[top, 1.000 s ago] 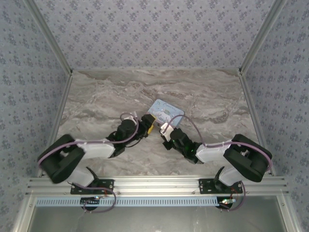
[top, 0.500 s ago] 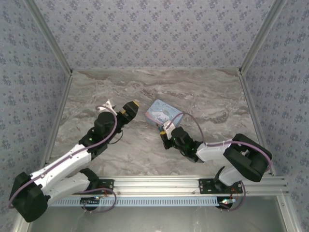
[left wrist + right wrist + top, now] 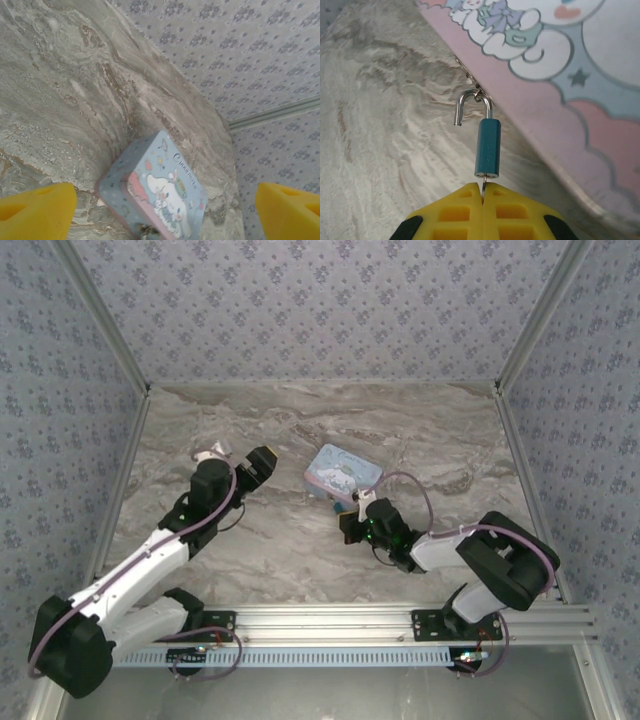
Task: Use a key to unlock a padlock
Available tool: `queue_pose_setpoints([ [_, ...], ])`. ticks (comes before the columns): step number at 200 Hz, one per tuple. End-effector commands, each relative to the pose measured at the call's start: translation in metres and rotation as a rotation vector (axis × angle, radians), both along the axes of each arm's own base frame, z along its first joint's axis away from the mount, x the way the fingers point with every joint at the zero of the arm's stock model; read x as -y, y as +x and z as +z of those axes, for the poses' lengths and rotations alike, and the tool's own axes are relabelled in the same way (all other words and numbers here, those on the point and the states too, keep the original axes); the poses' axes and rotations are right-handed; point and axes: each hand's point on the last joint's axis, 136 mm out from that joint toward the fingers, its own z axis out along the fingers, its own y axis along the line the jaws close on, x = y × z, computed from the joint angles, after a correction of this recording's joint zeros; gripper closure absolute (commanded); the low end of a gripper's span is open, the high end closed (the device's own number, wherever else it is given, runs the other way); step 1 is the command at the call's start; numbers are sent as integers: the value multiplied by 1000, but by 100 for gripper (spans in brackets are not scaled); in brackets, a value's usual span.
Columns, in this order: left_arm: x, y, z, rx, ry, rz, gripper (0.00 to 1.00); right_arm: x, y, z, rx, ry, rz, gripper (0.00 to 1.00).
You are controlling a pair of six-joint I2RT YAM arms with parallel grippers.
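The teal padlock (image 3: 487,147) hangs from the hasp on the front edge of the pale blue cartoon tin (image 3: 560,60). Its silvery shackle (image 3: 470,102) has its free end out of the body, off to the left. A thin sliver of key (image 3: 483,186) runs from the padlock's underside into my right gripper (image 3: 483,194), whose yellow fingertips are shut on it. In the top view the right gripper (image 3: 350,518) sits at the near corner of the tin (image 3: 343,472). My left gripper (image 3: 260,468) is off to the tin's left, open and holding nothing, its yellow fingertips (image 3: 35,207) far apart.
Marble tabletop (image 3: 300,560) all round the tin. Patterned walls with metal corner rails (image 3: 520,340) enclose the back and sides. The right arm's cable (image 3: 410,480) loops close beside the tin.
My left gripper has let go at the tin's front, opened wide and drawn back to the left. The right gripper has stayed shut at the padlock, shifting slightly.
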Motion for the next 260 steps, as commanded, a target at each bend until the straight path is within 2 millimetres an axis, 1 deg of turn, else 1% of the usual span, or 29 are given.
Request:
queue_pose_setpoints([
  [1, 12, 3, 3, -17, 38, -71, 8, 19, -1, -12, -122, 27, -48, 100],
  [36, 27, 8, -17, -77, 39, -114, 11, 41, 4, -17, -196, 96, -90, 100],
  [64, 38, 11, -27, -106, 21, -134, 12, 60, 7, -22, -250, 155, -144, 100],
  [92, 48, 13, -31, -119, 10, -151, 12, 70, 8, -24, -302, 193, -161, 100],
  [124, 56, 16, -32, -126, 16, -166, 12, 84, 5, -35, -362, 186, -206, 100],
  [133, 58, 17, -33, -128, 18, -169, 12, 87, 4, -37, -373, 182, -218, 88],
  [156, 63, 18, -34, -133, 23, -179, 12, 95, 1, -40, -387, 168, -250, 67],
  [174, 67, 20, -35, -134, 33, -187, 12, 102, -1, -41, -390, 152, -277, 61],
  [189, 70, 22, -35, -130, 50, -196, 12, 108, -2, -36, -374, 145, -300, 58],
  [212, 78, 23, -37, -138, 78, -217, 12, 115, -2, -21, -318, 130, -306, 49],
  [225, 84, 24, -41, -145, 83, -233, 12, 120, -2, -9, -272, 131, -304, 42],
  [241, 94, 27, -46, -159, 80, -260, 12, 123, 0, 9, -227, 180, -296, 32],
  [260, 108, 29, -55, -186, 75, -308, 13, 123, 2, 29, -161, 229, -230, 22],
])
